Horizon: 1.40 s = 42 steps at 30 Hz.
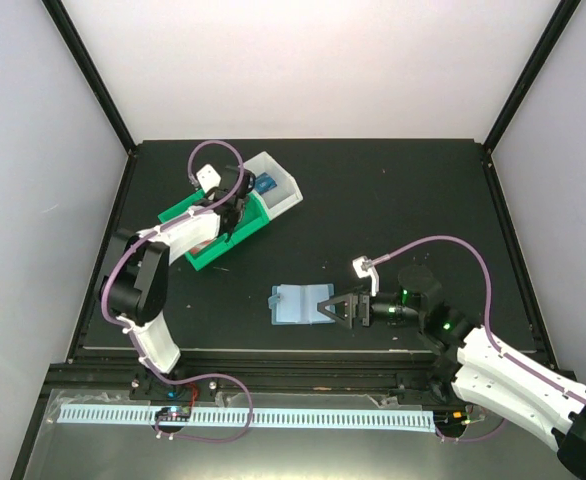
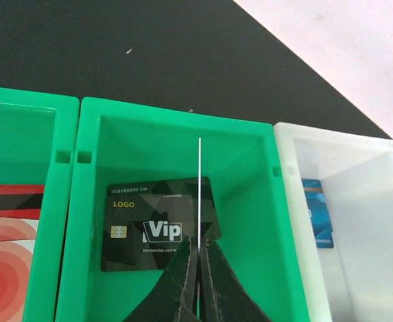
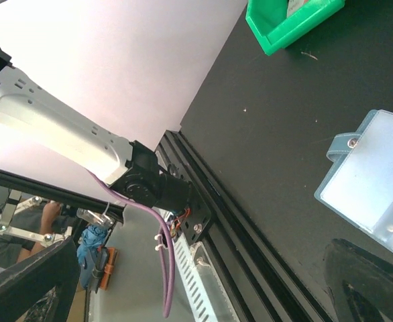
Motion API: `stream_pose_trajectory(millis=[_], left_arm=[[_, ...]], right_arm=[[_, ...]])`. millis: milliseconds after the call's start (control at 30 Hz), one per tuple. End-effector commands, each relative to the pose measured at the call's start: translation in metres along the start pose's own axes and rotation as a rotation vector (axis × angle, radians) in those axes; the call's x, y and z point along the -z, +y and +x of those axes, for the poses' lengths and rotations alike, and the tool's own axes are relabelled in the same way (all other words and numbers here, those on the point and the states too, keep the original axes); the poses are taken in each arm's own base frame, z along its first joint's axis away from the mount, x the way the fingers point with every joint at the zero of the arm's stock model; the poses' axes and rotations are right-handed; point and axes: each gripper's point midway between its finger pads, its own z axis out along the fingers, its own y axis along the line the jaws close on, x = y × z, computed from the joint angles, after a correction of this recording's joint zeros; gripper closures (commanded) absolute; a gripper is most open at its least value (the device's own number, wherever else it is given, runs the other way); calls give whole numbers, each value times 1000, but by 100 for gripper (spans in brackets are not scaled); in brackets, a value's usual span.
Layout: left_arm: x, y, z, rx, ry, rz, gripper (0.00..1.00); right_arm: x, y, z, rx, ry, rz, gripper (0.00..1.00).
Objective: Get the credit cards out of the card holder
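Black plastic shows face up in the middle green bin: a black card marked "Vip" lies flat on its floor. Red cards lie in the green compartment to its left, and a blue card rests in the white bin on the other side.

The left pincer hangs over the black card with its fingers pressed together. A thin pale line rises from between them, which reads as an edge-on card pinched upright. Its colour cannot be told.

The card holder lies open on the dark counter, well apart from the bins. Both pale blue panels look bare in the overhead and right wrist views. The right pincer is spread wide at the holder's right edge, but whether it touches the sleeve cannot be told.

The step in hand appears to be the drop-off of a card into the green bin, and with the holder seemingly emptied this may be the last one.

The next move calls for the left fingers to part so the card falls within the bin walls. Being upright, it could tip against a wall rather than settle flat.
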Motion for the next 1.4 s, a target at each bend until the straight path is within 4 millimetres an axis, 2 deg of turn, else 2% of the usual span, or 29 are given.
stream_pose_trajectory(millis=[0, 333, 867, 1167, 1367], left_arm=[[-8, -5, -13, 14, -51, -20, 98], [-23, -14, -3, -14, -30, -6, 98], [-42, -3, 10, -63, -18, -99, 97], [-45, -1, 15, -81, 8, -125, 95], [-40, 0, 11, -75, 10, -131, 91]], right_arm=[[1, 7, -10, 43, -24, 9, 0], [0, 3, -9, 45, -18, 23, 0], [2, 1, -12, 64, -21, 56, 0], [2, 0, -10, 73, -15, 59, 0], [4, -2, -6, 66, -10, 59, 0]])
